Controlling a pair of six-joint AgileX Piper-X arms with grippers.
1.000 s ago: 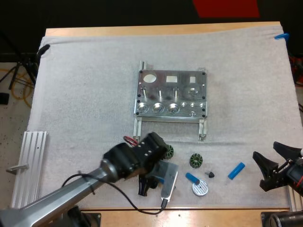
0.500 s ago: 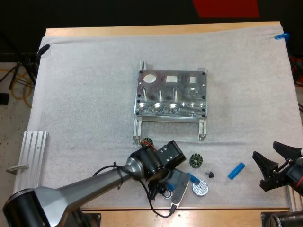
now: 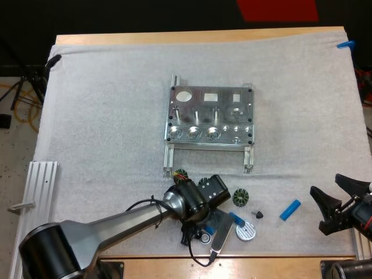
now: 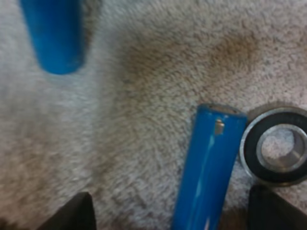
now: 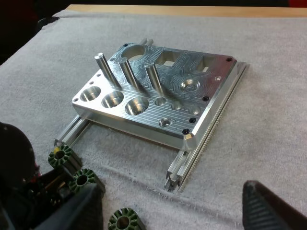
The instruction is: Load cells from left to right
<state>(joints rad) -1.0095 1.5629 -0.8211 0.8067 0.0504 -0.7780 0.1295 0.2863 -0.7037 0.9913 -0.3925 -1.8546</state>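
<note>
At the lower middle of the frame, on the white mat that covers the table, the left gripper hangs low over a cluster of small parts. Its wrist view shows its two black fingers standing apart and gripping nothing. A blue cylinder lies flat on the mat between them. A bearing ring touches that cylinder's side near its end, and a second blue cylinder lies farther off, well clear of the fingers.

Just right of the left gripper in the high view sit a round metal disc, a small dark cone and a green toothed ring. A loose blue cylinder lies tilted at the lower right.

At the right edge of the frame the right gripper is spread open and empty, near the loose blue cylinder but apart from it.

The metal block rests at the centre of the mat on two rails, with three upright pins behind three round pockets. A metal rail lies at the lower left, on the mat's edge.
</note>
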